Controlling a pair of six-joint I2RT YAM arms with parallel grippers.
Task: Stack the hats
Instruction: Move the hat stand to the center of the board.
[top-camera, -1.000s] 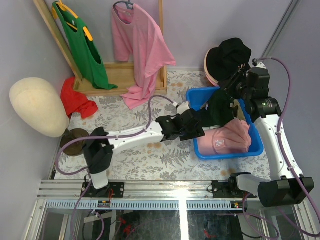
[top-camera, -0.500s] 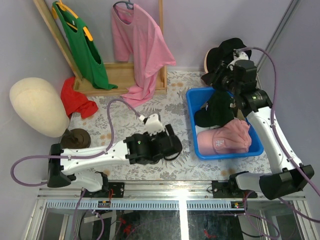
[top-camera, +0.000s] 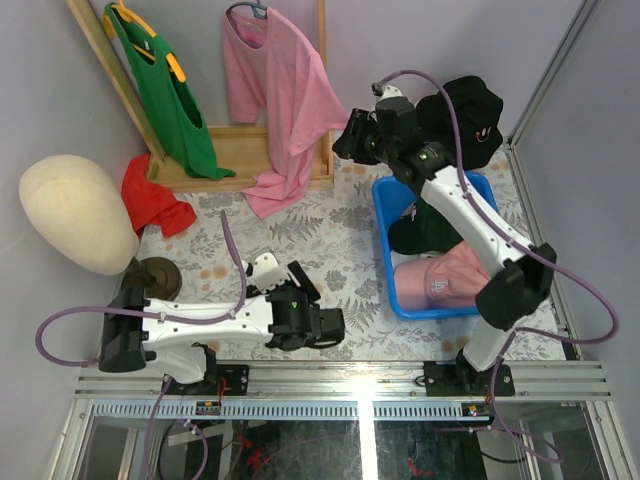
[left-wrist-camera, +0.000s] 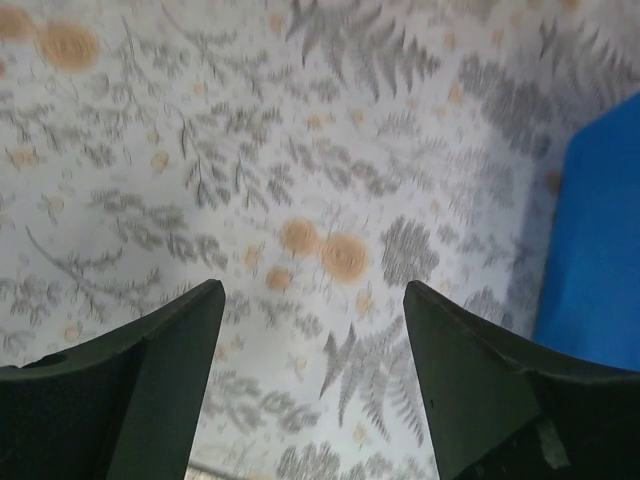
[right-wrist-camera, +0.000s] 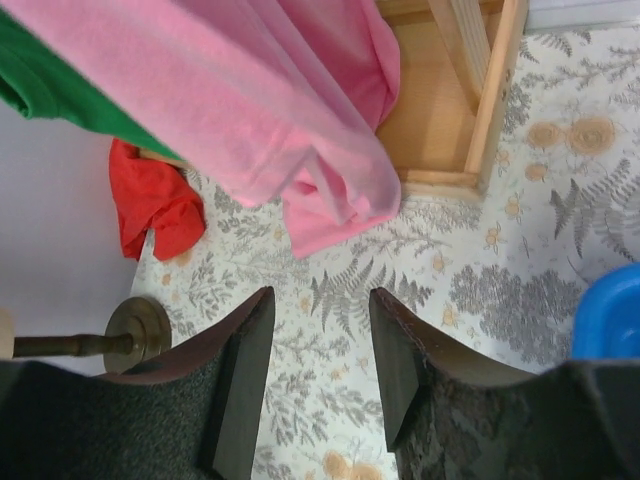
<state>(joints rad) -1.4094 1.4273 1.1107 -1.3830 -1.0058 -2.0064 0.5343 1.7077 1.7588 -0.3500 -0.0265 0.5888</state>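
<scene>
A pink baseball cap (top-camera: 445, 280) and a dark green cap (top-camera: 425, 225) lie in the blue bin (top-camera: 455, 308) at the right. A black bucket hat (top-camera: 475, 105) sits behind the bin at the back right. My left gripper (top-camera: 335, 325) is open and empty, low over the tablecloth near the front middle; in the left wrist view (left-wrist-camera: 315, 300) only cloth lies between its fingers. My right gripper (top-camera: 345, 143) is open and empty, raised at the back near the pink T-shirt (top-camera: 290, 90); in the right wrist view (right-wrist-camera: 320, 300) it hangs above the cloth.
A wooden rack (top-camera: 240, 150) holds the pink and green T-shirts (top-camera: 165, 95) at the back. A red cloth (top-camera: 155, 205) lies beside it. The cream mannequin head (top-camera: 75, 215) stands on its stand (right-wrist-camera: 140, 330) at the left. The bin's edge shows in the left wrist view (left-wrist-camera: 600, 250).
My left gripper pulled back from the bin to the front middle of the table. My right gripper swung from over the bin to the back, toward the pink T-shirt. Both stay empty.
</scene>
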